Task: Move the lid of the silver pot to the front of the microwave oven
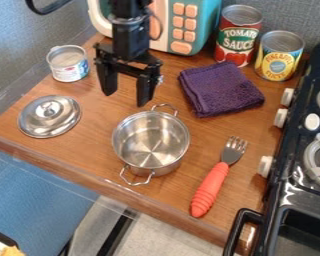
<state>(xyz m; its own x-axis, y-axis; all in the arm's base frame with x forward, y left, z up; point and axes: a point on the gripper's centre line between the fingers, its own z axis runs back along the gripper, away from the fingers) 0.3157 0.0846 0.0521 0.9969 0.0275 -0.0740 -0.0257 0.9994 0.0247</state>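
Apparently pick step: my black gripper [126, 99] is empty, fingers apart; round silver metal lid [38, 120] on brown wooden desk [89, 145], frame left. Next: move left, lower, grasp its knob [50, 108].

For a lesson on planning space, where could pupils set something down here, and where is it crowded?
Bare wood lies between the lid and pot, and between the towel, fork and stove knobs. The back right is crowded: microwave, tomato can, pineapple can, towel. The claw hangs behind the pot.
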